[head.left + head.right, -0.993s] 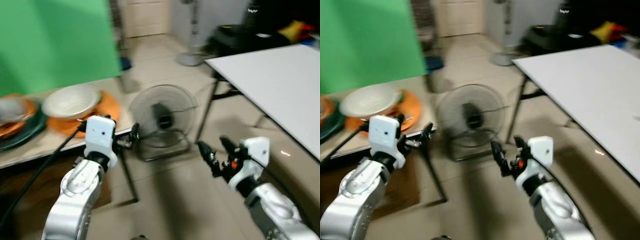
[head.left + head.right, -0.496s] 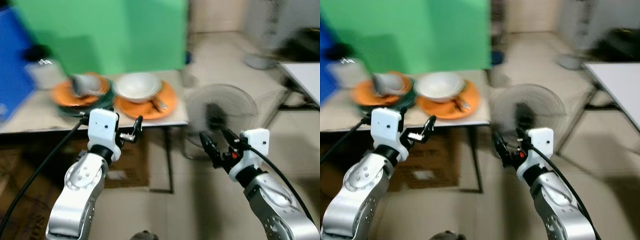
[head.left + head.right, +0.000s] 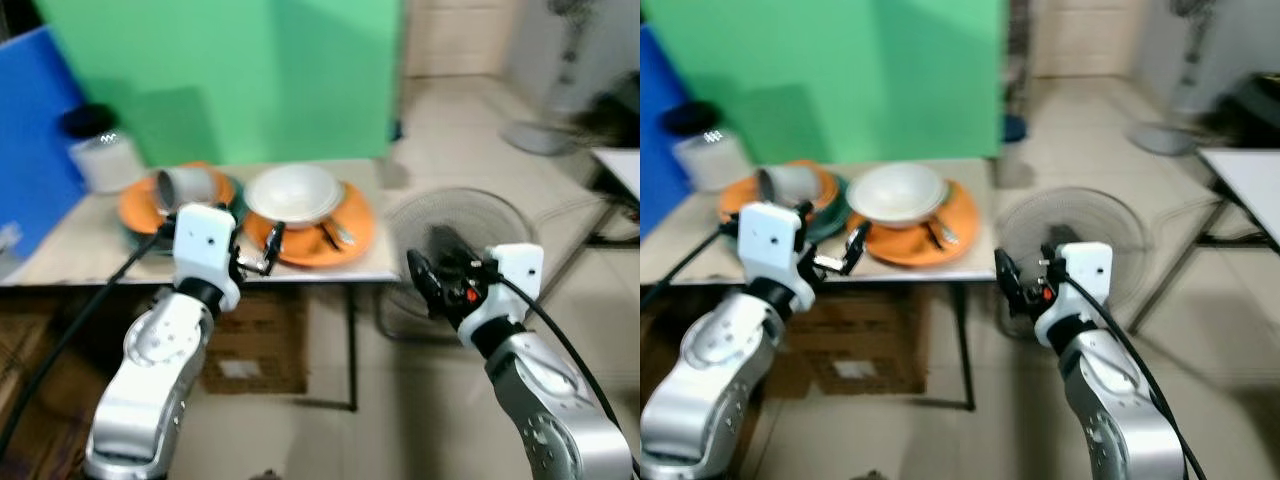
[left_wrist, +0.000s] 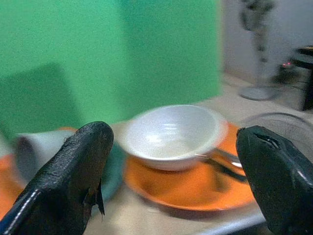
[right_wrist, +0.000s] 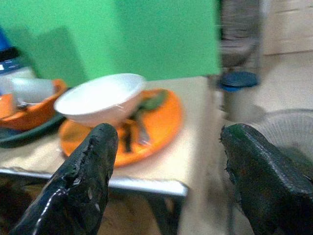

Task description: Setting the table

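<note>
1. Both sets of jaws stand wide apart and hold nothing. The left gripper (image 3: 268, 250) hangs just short of the near edge of the beige side table (image 3: 70, 258), level with the white bowl (image 3: 293, 193); the right gripper (image 3: 432, 283) is off the table's right end, in front of the floor fan (image 3: 450, 225).

2. The white bowl sits upright on an orange plate (image 3: 352, 228) at the table's right end, mouth up, with no long axis to speak of. Cutlery (image 3: 333, 236) lies on that plate beside the bowl; it runs from the bowl toward the table's near edge, slanting to the right.

3. A grey cup (image 3: 183, 186) lies tipped on its side on a second orange plate (image 3: 132, 207), itself stacked on a dark green plate, to the left of the bowl. Its long axis runs roughly along the table and its mouth faces left.

4. Risks, as I judge them: the views are smeared, so a reach made now could misplace the fingers. Lifting the bowl's plate carelessly could slide bowl and cutlery off. The tipped cup could roll if its plate is nudged.
</note>
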Tool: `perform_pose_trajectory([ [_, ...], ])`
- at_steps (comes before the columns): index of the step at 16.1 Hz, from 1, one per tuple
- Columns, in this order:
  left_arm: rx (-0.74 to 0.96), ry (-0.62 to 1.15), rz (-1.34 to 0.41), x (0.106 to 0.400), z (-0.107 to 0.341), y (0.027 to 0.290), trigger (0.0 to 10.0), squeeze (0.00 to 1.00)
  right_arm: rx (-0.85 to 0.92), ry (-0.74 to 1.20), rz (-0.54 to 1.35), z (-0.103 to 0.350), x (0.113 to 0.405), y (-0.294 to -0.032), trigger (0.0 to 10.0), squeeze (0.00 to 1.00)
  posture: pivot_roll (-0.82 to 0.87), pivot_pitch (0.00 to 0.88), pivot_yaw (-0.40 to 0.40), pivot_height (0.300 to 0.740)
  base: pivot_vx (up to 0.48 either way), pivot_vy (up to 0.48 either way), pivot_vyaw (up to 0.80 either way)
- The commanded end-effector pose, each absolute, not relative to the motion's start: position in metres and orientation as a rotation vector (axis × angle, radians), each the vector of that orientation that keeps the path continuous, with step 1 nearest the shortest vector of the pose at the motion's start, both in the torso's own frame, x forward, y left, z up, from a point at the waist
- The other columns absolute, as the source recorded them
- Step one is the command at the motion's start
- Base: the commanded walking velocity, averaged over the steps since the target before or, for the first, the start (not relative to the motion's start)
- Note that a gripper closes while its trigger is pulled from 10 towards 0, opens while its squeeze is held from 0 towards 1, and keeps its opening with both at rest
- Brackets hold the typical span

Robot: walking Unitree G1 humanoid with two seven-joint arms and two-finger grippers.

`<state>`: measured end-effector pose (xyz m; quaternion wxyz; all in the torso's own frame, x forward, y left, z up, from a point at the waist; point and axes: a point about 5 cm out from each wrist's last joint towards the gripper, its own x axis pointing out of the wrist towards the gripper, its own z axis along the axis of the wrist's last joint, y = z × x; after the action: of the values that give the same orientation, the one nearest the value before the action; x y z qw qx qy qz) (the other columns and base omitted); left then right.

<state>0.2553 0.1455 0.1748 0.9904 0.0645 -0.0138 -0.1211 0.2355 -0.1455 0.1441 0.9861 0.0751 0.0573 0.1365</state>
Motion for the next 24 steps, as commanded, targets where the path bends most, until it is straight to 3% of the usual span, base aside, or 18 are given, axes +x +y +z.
perform_pose_trajectory([
  [1,0.14,-0.034,-0.217,0.257,0.18,0.153,10.0,0.0,0.16,0.114,0.311,0.146,0.238,-0.137,10.0,0.0,0.15,0.0,0.042,0.74,0.326,0.0,0.0],
  [6,0.151,-0.042,-0.23,0.256,0.183,0.152,10.0,0.0,0.138,0.097,0.278,0.15,0.246,-0.137,10.0,0.0,0.16,0.0,0.038,0.74,0.328,0.0,0.48],
  [14,0.144,-0.045,-0.319,0.255,0.185,0.142,10.0,0.0,0.144,0.131,0.24,0.166,0.278,-0.15,10.0,0.0,0.15,0.0,0.022,0.74,0.314,0.0,0.0],
  [15,0.146,-0.045,-0.336,0.256,0.186,0.14,10.0,0.0,0.142,0.164,0.285,0.166,0.283,-0.148,10.0,0.98,0.15,0.0,0.022,0.74,0.304,0.0,0.0],
  [18,0.159,-0.033,-0.443,0.254,0.183,0.132,10.0,0.0,0.251,0.28,0.35,0.157,0.301,-0.147,10.0,1.0,0.14,0.0,0.026,0.74,0.086,0.0,0.0],
  [24,0.16,-0.033,-0.598,0.248,0.184,0.123,10.0,0.0,0.127,0.374,0.304,0.175,0.344,-0.148,10.0,1.0,0.13,0.0,0.023,0.74,0.0,0.0,0.0],
])
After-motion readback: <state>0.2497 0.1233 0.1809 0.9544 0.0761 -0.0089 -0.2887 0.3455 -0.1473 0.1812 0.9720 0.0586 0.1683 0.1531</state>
